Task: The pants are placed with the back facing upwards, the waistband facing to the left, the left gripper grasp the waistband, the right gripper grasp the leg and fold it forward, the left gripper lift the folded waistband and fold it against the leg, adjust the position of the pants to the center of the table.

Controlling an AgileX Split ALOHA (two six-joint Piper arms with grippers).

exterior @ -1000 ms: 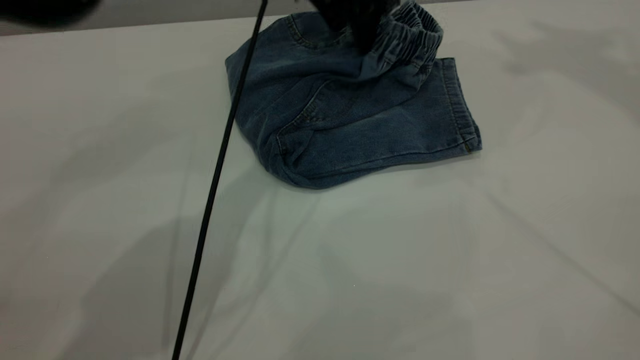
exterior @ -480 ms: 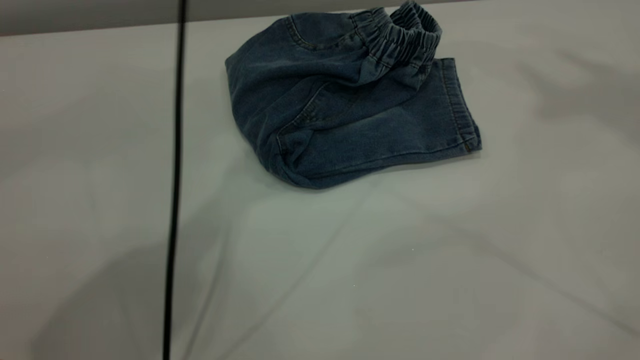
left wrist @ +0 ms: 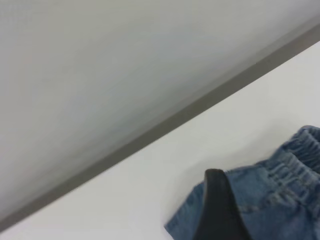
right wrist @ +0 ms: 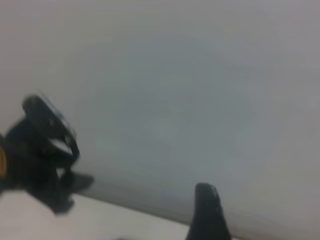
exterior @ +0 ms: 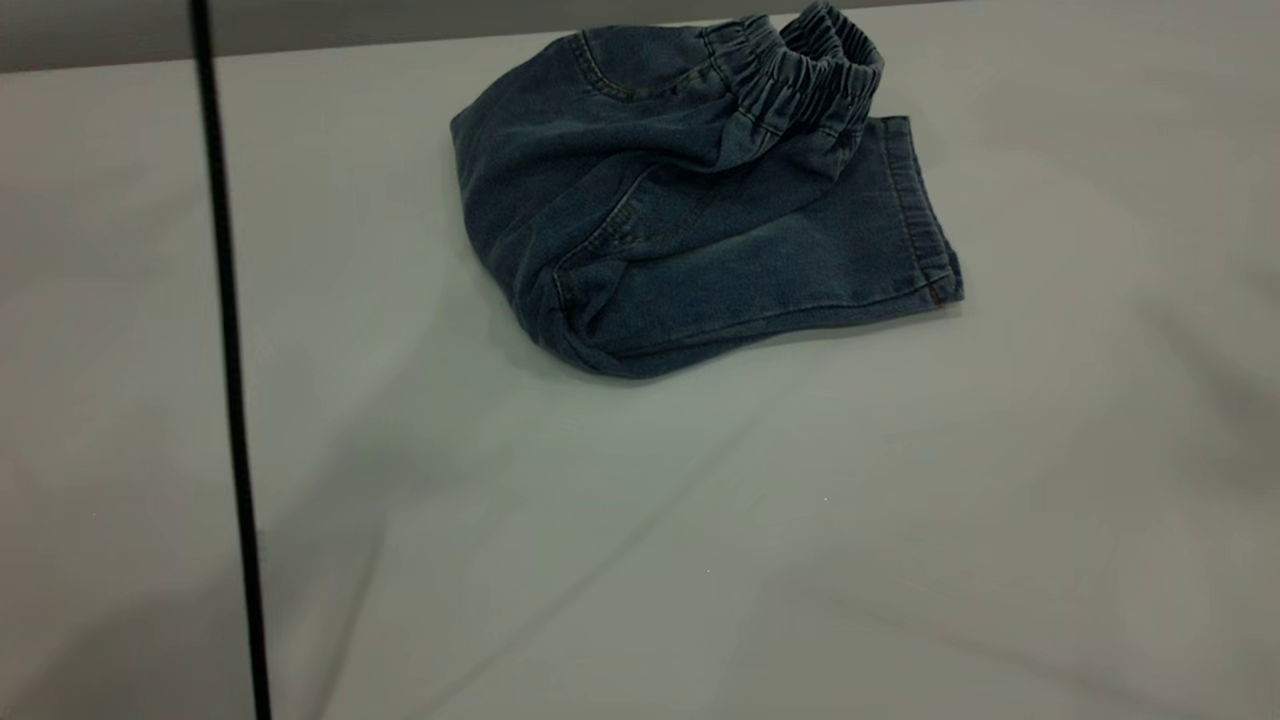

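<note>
The blue denim pants (exterior: 700,215) lie folded in a compact bundle at the far middle of the table, touched by nothing. Their elastic waistband (exterior: 815,70) is bunched on top toward the far right, and a hemmed leg end (exterior: 925,215) lies along the right side. Neither gripper shows in the exterior view. In the left wrist view a black part of my left gripper (left wrist: 220,210) hangs above the pants (left wrist: 270,205), clear of the cloth. In the right wrist view a black part of my right gripper (right wrist: 207,212) is set against a plain grey background, with no pants in sight.
A thin black cable (exterior: 228,350) hangs across the left of the exterior view. The white table (exterior: 700,550) stretches wide in front of the pants, and its far edge (exterior: 300,45) runs just behind them. A black piece of hardware (right wrist: 45,150) shows in the right wrist view.
The dark gripper that was over the waistband a second ago has left the exterior view. The black cable has swung well to the left. The pants have not moved.
</note>
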